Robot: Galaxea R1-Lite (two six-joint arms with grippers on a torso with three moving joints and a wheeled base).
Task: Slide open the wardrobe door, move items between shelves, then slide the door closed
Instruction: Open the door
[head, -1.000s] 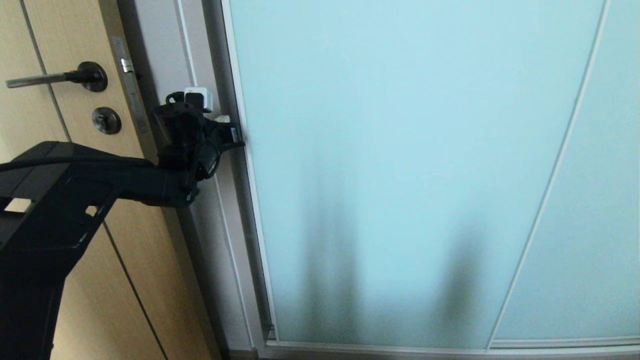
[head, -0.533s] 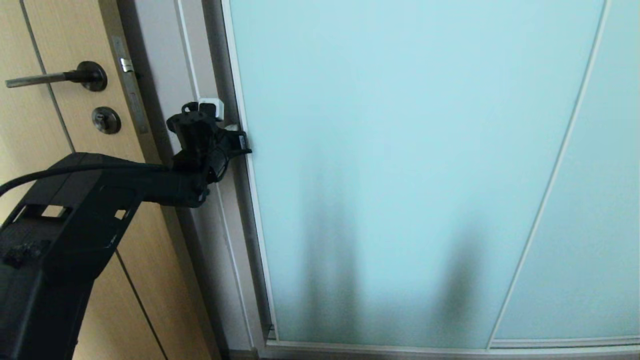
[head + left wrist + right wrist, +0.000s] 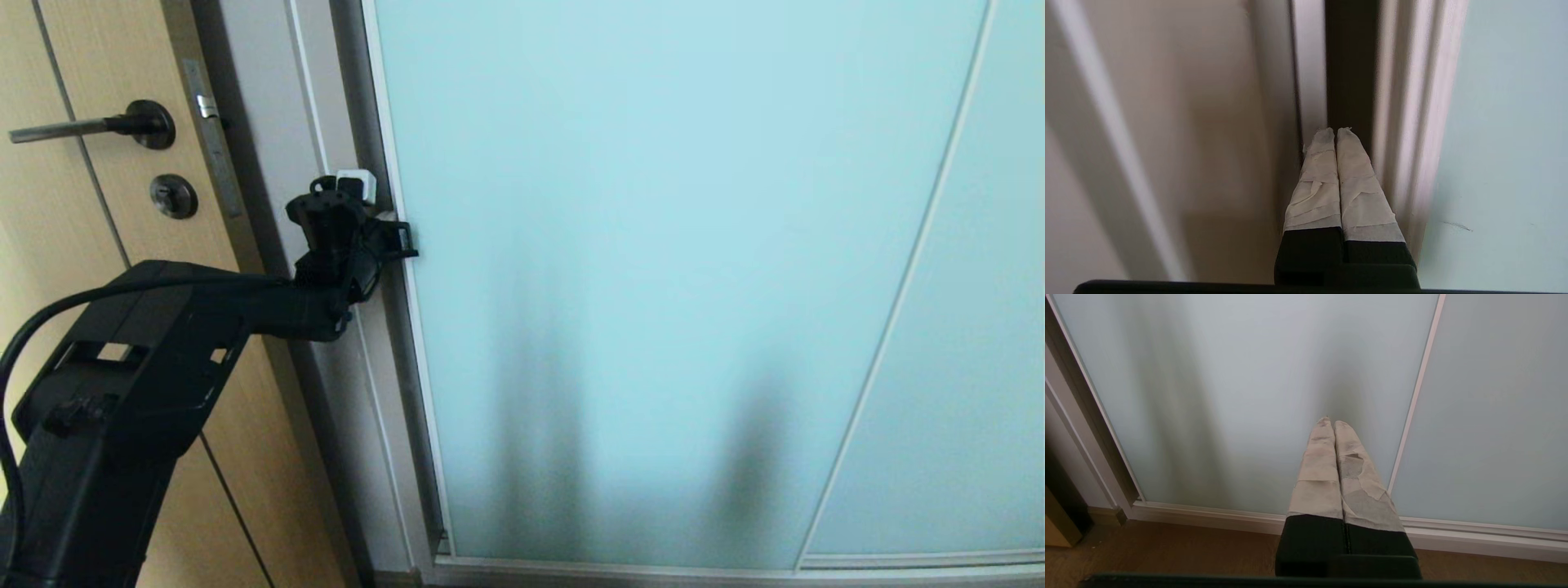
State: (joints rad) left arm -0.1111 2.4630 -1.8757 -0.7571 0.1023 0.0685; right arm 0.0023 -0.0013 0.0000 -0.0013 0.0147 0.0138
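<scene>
The sliding wardrobe door (image 3: 653,245) is a frosted pale aqua panel in a slim silver frame, and it stands shut. My left gripper (image 3: 360,184) is shut and empty. Its taped fingertips point into the dark gap beside the door's left frame edge (image 3: 1412,122). In the left wrist view the left gripper (image 3: 1335,130) has both fingers pressed together in front of that gap, with the glass (image 3: 1506,122) to one side. My right gripper (image 3: 1331,422) is shut and empty, held higher than the left one, back from the glass (image 3: 1229,396). The items and shelves are hidden behind the door.
A tan wooden door with a dark lever handle (image 3: 90,128) and a round lock (image 3: 173,196) stands left of the wardrobe, past a grey-white jamb (image 3: 269,122). A second frosted panel (image 3: 996,327) lies to the right. The bottom rail (image 3: 1208,516) meets the wooden floor (image 3: 1167,551).
My left arm has moved right and a little down in the head view, bringing the shut gripper closer to the door's left frame edge. The door has not moved.
</scene>
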